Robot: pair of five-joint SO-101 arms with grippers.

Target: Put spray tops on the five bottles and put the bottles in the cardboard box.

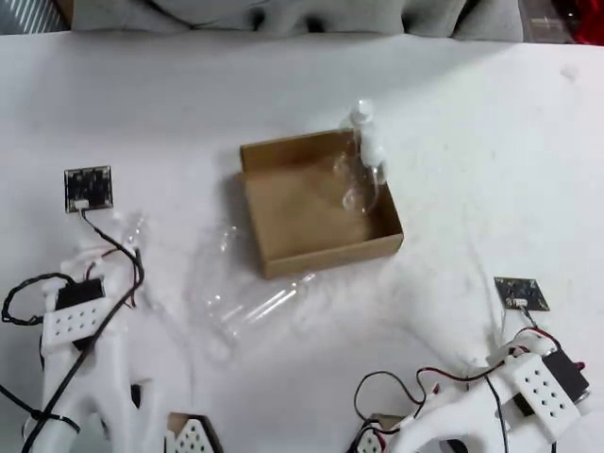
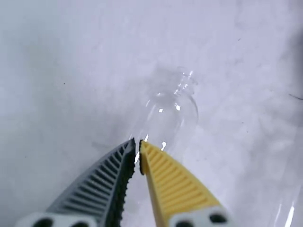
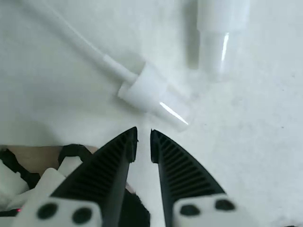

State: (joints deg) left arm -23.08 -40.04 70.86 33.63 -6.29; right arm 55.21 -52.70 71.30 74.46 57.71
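Though closed, left fingers [image 2: 171, 182] by a capless bottle [image 2: 170, 108]; right fingers [image 3: 182, 177] (barely parted) by a spray top [image 3: 152, 98].

One small black circuit board [image 1: 88, 189] is mounted on an arm over the white table [image 1: 491, 113], another board [image 1: 520, 293] well apart.

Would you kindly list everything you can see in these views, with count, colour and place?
cardboard box: one, brown, open, mid-table.
capped bottles: two, clear with white tops, in the box's far right corner.
loose bottles: clear, lying left of the box, count unclear; one is ahead of the left gripper.
spray tops: two, white, on the table ahead of the right gripper.
circuit boards: two, dark, one on each arm.
table: one, white.
left gripper: grey and yellow, shut.
right gripper: black, slightly open.
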